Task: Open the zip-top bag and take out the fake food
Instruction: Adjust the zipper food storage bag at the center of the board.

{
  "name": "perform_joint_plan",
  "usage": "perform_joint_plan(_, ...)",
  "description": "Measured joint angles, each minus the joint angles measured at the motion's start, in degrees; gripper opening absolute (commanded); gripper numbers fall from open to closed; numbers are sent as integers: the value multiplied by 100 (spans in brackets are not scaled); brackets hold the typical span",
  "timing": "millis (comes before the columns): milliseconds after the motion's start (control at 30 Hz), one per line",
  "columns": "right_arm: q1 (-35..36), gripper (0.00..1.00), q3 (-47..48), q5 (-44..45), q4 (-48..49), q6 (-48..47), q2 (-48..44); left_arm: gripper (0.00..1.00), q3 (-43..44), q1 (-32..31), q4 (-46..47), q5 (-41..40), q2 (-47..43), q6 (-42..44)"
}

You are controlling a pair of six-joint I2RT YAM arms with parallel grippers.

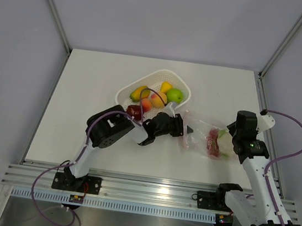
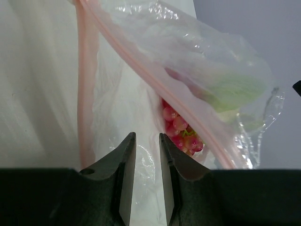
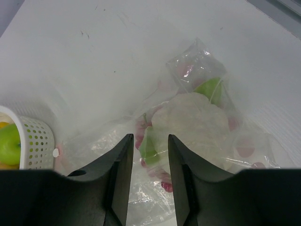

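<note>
Lying on the white counter between the two arms, the zip-top bag sits just right of the white perforated basket, crumpled, with its mouth turned toward the left arm. Some of the fake food is inside the bag: a bunch of red grapes and a pale green-white leafy piece.

The left end effector reaches across from the left and points into the bag's mouth. The pinkish zip strip runs up just beside its left finger, and the other lip of the strip slants away to its right, so the mouth gapes. Its fingers stand a narrow gap apart, with only clear film showing behind the gap. The grapes lie a little beyond the fingertips.

The right end effector hangs over the far end of the bag. Its fingers are slightly parted, and the film and a green bit show in the gap. Whether they press on the bag I cannot tell. The leafy piece lies just past its right finger.

The basket holds the rest of the food: a green apple at the right corner, two yellow pieces along the middle, an orange-red fruit and a dark red piece at the near corner, close to the left arm's wrist.
</note>
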Motion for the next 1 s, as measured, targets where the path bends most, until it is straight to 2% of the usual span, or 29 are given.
perform_joint_plan(233,0,42,0,-4,0,-2,-2,31,-356,-164,0,-275,-485,125)
perform_joint_plan(533,-7,43,0,-9,-2,2,-2,27,-415,-811,26,-750,-424,-133)
perform_joint_plan(733,-72,43,0,-13,-22,7,9,28,-400,-894,98,-1054,-210,-345)
perform_joint_plan(867,-192,43,0,-28,-109,17,66,31,-400,-944,313,-1290,-68,-496)
perform_joint_plan(1000,-459,48,0,-120,-216,74,170,36,-400,-979,629,-1445,85,-601)
